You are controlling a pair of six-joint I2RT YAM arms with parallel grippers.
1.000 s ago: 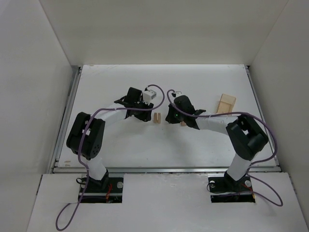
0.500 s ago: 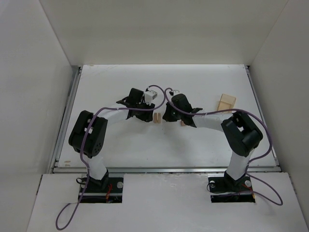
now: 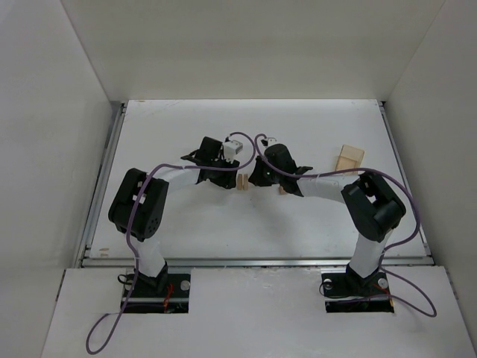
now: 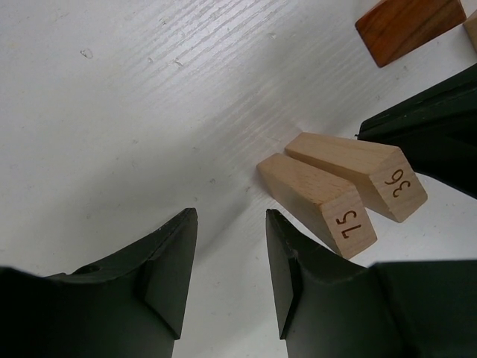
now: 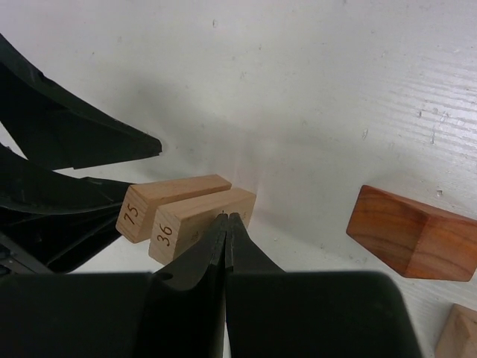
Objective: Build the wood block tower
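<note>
Two slim pale tan posts, numbered 75 [image 4: 317,201] and 36 [image 4: 358,171], stand side by side on the white table [image 3: 298,127], seen together in the top view [image 3: 242,181]. A reddish-brown roof-shaped piece [image 5: 410,235] lies apart to their right. My left gripper [image 4: 231,220] is open and empty, its right finger just beside post 75. My right gripper [image 5: 226,220] is shut and empty, its tips against the side of post 36 [image 5: 205,212]. Post 75 [image 5: 175,195] stands beyond it, with the left fingers [image 5: 82,142] close behind.
A larger pale tan rectangular box [image 3: 348,159] lies at the right of the table. Another small tan block [image 5: 458,335] shows beside the roof piece. White walls enclose the table on three sides.
My right gripper has moved left up to the posts. My left gripper has edged slightly right towards them. The posts stay in place.
</note>
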